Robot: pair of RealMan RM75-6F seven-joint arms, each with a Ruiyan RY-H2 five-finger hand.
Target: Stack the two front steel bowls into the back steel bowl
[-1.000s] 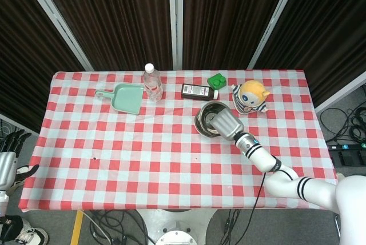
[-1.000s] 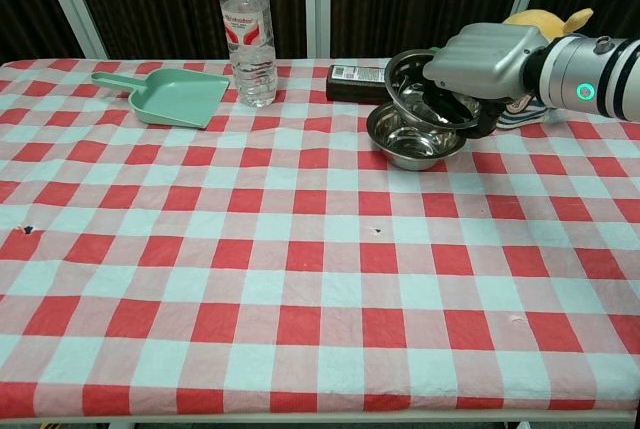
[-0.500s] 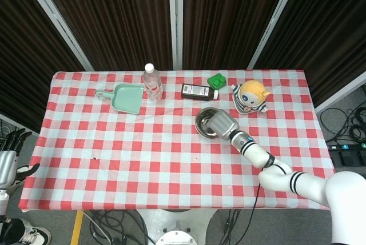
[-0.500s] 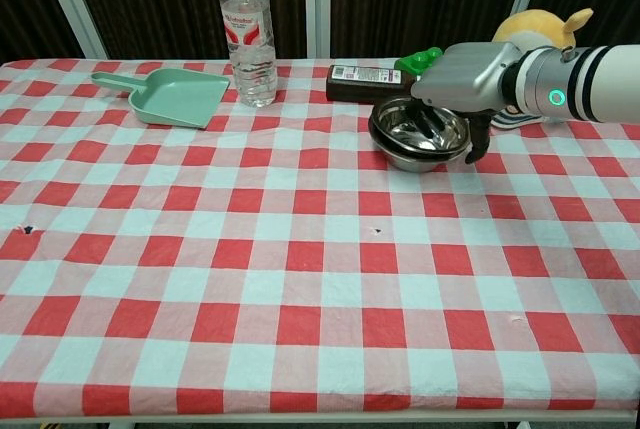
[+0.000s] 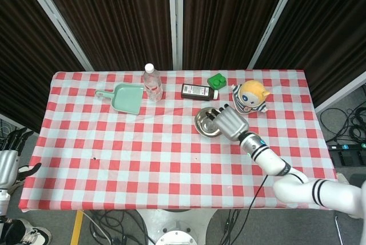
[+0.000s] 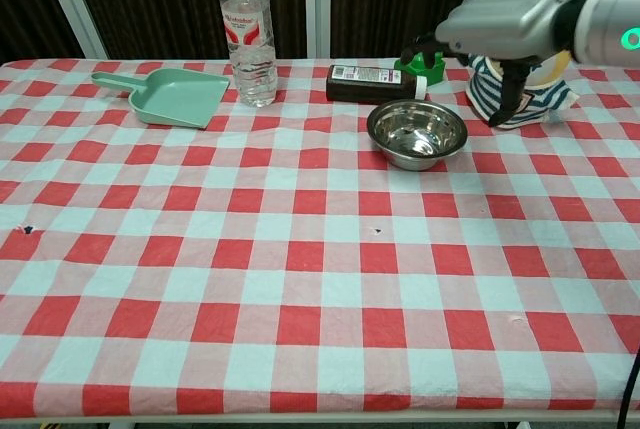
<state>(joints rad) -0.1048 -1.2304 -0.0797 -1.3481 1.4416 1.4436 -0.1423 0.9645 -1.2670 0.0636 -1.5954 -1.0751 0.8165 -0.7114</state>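
The steel bowls [image 6: 417, 134] sit nested as one stack on the checked cloth, right of centre, also seen in the head view as the bowl stack [image 5: 205, 123]. My right hand [image 6: 510, 15] hovers above and to the right of the stack with its fingers apart and nothing in them; in the head view the right hand [image 5: 230, 122] partly covers the stack's right rim. My left hand [image 5: 8, 159] hangs off the table's left edge, fingers spread, holding nothing.
Along the back stand a clear water bottle [image 6: 247, 34], a green dustpan [image 6: 176, 94], a dark bottle lying down, a green item [image 6: 419, 60] and a yellow plush toy [image 6: 520, 89] just behind my right hand. Dark curtains close the back.
My right hand lowered the held bowl into the bowl on the table, released it, then lifted up and to the right with its fingers spread.
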